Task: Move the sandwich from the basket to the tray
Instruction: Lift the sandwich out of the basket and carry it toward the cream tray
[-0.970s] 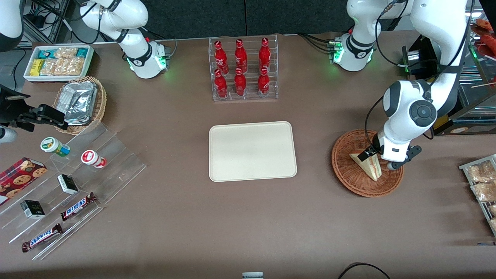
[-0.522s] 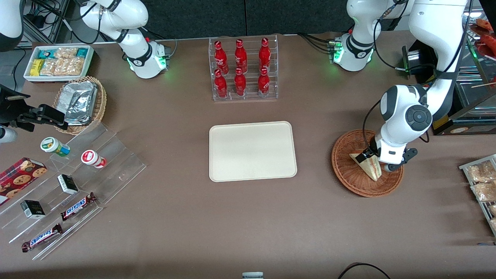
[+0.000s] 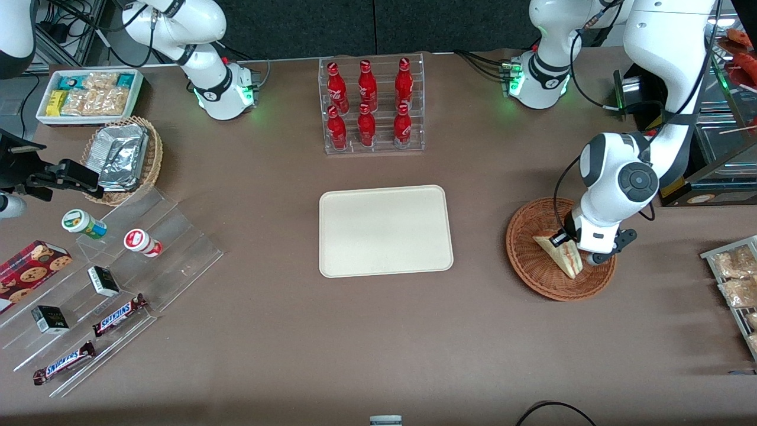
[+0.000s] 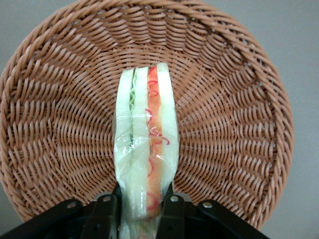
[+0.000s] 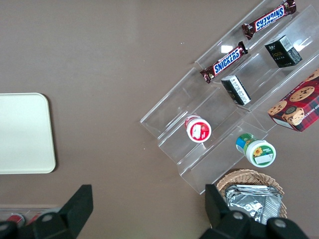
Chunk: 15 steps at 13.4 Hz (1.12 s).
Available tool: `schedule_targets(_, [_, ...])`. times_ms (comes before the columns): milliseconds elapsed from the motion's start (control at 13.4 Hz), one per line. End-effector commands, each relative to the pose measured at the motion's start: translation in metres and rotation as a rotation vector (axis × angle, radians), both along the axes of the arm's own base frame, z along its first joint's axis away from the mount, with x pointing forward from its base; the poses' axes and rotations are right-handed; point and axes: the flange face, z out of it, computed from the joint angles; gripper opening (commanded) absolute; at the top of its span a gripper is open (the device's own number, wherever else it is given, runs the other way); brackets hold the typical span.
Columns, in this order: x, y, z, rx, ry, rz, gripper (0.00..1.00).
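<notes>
Front view: claw (image 3: 572,247) down inside the reddish-brown wicker basket (image 3: 526,260), toward the working arm's end of the bench (image 3: 378,331), clamped on the wrapped sandwich wedge (image 3: 559,255); cream tray (image 3: 384,231) well apart at centre, bare. Best lifted straight up, clearing the rim before any sideways travel.

Left wrist view: fingers (image 4: 105,214) pinching the wedge's (image 4: 147,149) bread faces, filling edge upward. Firm but gentle squeeze advised; slippery film, soft bread.

Right wrist view: part of the tray, the clear snack rack and a basket edge.
</notes>
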Motion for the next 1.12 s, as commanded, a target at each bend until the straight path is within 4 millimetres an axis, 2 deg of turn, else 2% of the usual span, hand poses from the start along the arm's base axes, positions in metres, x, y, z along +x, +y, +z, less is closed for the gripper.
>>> schedule_targets(0, [0.000,0.002,0.038,0.023,-0.021,0.000,0.00])
schedule_targets(224, [-0.002,-0.007,0.084,0.040,0.003,-0.016,0.00])
schedule_targets(373, [-0.006,-0.032,0.115,0.046,-0.008,-0.060,0.00])
schedule_targets(597, [-0.013,-0.103,0.146,0.063,0.051,-0.173,0.00])
schedule_targets(746, [-0.023,-0.160,0.149,0.069,0.077,-0.267,0.00])
schedule_targets(821, [-0.031,-0.189,0.142,0.068,0.090,-0.312,0.00])
schedule_targets(1045, [-0.044,-0.254,0.124,0.038,0.110,-0.395,0.00])
